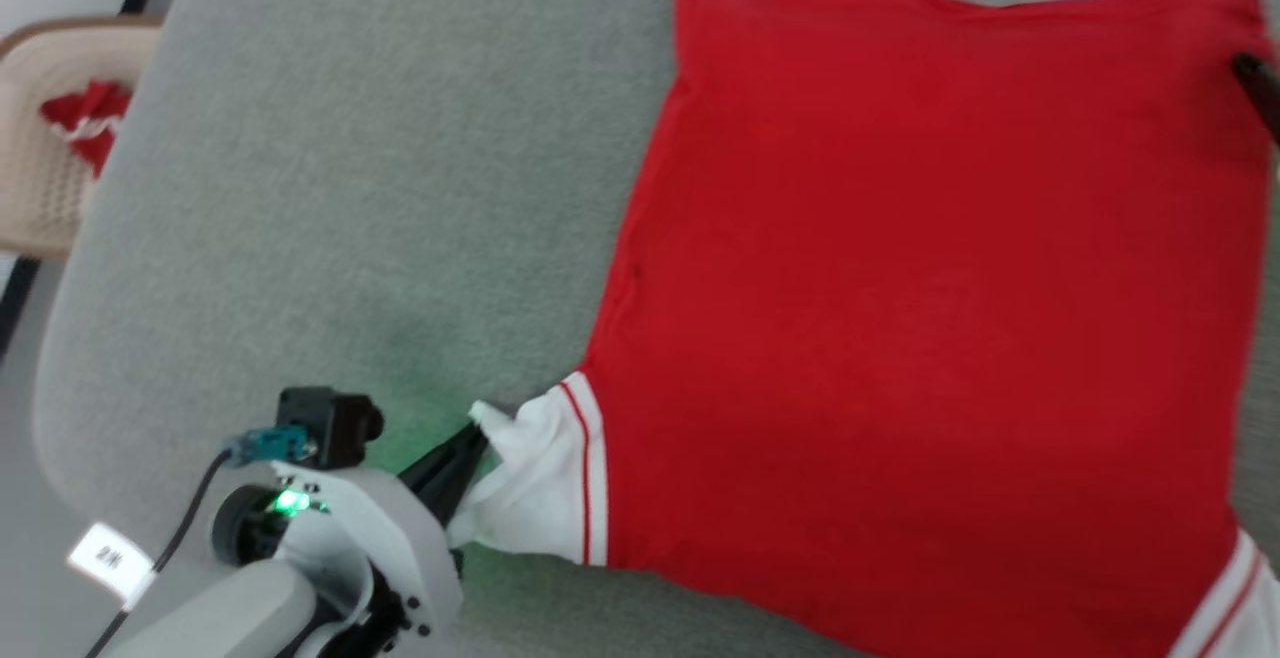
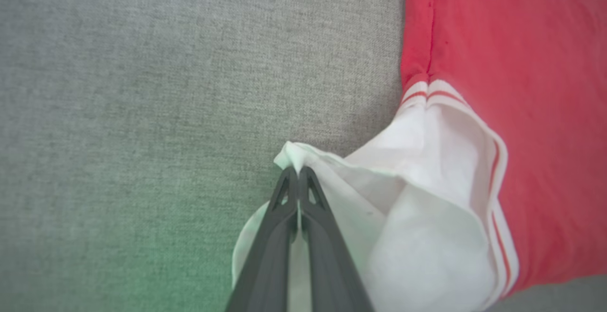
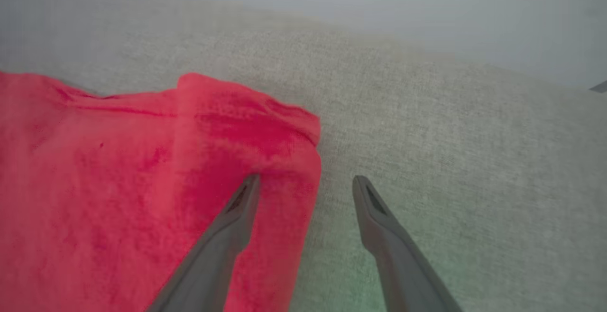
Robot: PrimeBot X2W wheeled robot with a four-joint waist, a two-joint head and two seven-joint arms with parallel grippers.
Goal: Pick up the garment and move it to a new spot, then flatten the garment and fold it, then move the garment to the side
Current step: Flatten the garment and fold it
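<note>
Head view has the garment spread on the grey surface from twelve to four o'clock. Our left gripper clamps its fingers on the white sleeve at seven o'clock; our right gripper stands wide apart astride a red corner, holding nothing. We should draw the sleeve outward, low and gently, without dragging the body.

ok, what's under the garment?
Grey fabric surface shows around every visible edge of the garment, so it lies on that. Whatever is beneath the red body is covered; cannot tell.
</note>
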